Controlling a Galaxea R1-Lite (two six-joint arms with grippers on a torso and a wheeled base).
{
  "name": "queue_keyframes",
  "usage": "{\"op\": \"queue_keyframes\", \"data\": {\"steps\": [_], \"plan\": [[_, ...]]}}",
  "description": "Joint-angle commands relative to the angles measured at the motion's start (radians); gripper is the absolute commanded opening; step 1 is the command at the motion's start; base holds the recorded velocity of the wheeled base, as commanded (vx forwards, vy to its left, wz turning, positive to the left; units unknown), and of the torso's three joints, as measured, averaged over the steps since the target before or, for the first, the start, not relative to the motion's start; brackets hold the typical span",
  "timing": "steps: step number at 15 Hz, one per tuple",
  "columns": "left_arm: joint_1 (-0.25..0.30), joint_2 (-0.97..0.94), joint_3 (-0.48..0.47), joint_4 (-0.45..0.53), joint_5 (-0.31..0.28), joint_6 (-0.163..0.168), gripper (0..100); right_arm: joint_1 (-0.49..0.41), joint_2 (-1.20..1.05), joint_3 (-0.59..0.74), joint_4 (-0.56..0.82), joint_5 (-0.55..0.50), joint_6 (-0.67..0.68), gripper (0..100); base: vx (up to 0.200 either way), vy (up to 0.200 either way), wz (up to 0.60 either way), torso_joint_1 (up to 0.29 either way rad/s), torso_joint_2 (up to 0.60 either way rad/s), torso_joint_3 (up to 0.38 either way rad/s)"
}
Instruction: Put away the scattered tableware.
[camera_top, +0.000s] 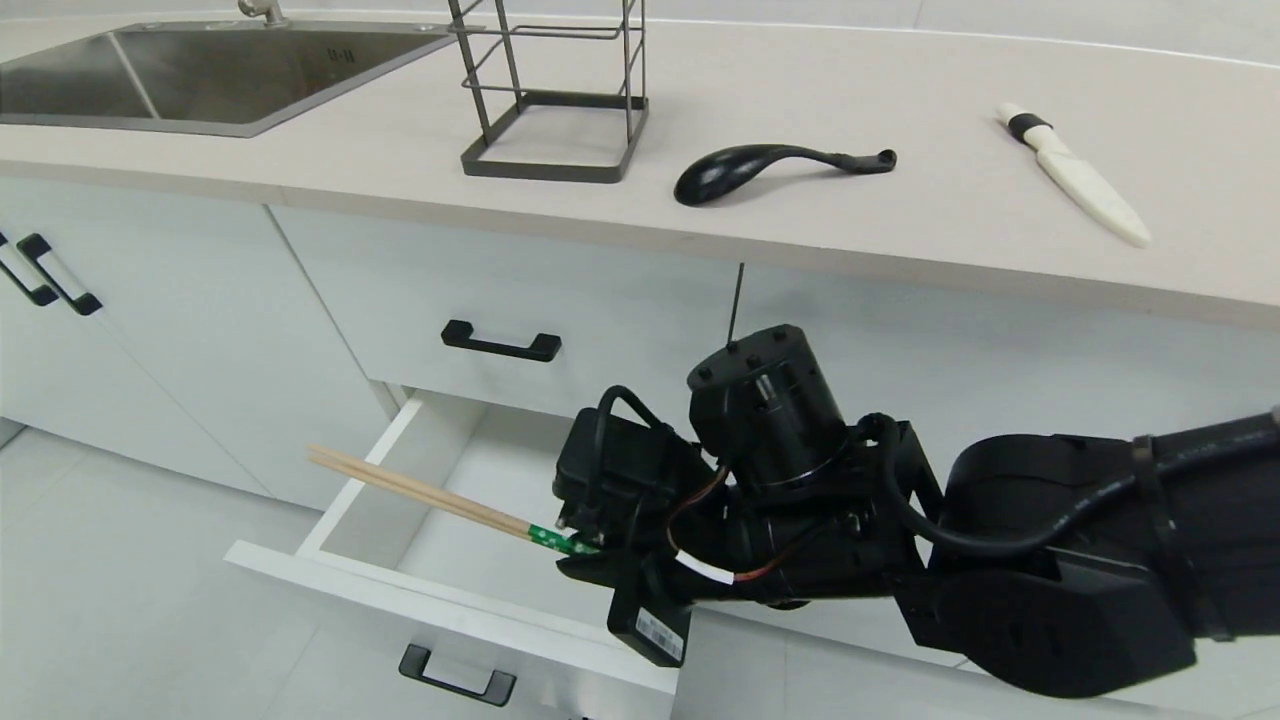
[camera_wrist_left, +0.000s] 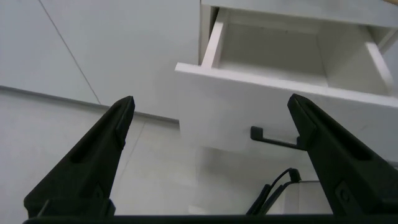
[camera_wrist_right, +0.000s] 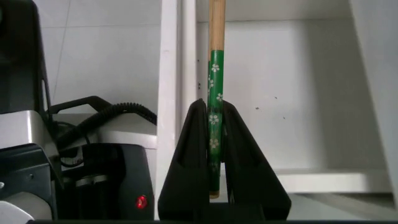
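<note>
The right gripper (camera_top: 590, 548) is closed tight on a pair of chopsticks (camera_top: 430, 497), pinching them by their green flowered end. The rest of their length sticks out straight ahead of the fingertips. The open drawer (camera_top: 440, 600) lies under and ahead of this gripper. The far tips of the chopsticks seem to reach past the drawer's side wall, out over the floor (camera_top: 100, 580).

The main risk, as I judge it, is letting go here. The tips could land on that wall, and the pair could tip out onto the floor or split apart. Held so near one end, the sticks could also swing in the grip if they brush the drawer.

The left gripper (camera_wrist_left: 211, 102) is spread wide and holds nothing. The drawer front (camera_wrist_left: 280, 87) is ahead of it.

Up behind the right gripper runs a pale counter (camera_top: 900, 90). On it lie a black spoon (camera_top: 760, 165) and a white knife (camera_top: 1075, 180), both not yet put away, and a dark wire rack (camera_top: 555, 100) beside a steel sink (camera_top: 200, 75). White cabinets and a light tiled floor surround the drawer.
</note>
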Motion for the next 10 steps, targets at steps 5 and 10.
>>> {"op": "queue_keyframes", "data": {"steps": [5,10], "plan": [[0.000,0.002,0.000,0.000,0.000,0.000,100,0.043,0.061,-0.070,0.002,-0.090,-0.001,0,0.000,0.000,0.00,-0.015,0.14,0.035],[0.000,0.002,0.000,0.000,0.000,0.000,100,0.045,0.098,-0.107,0.002,-0.195,-0.001,0,0.000,0.000,0.00,0.000,0.00,0.020]]}}
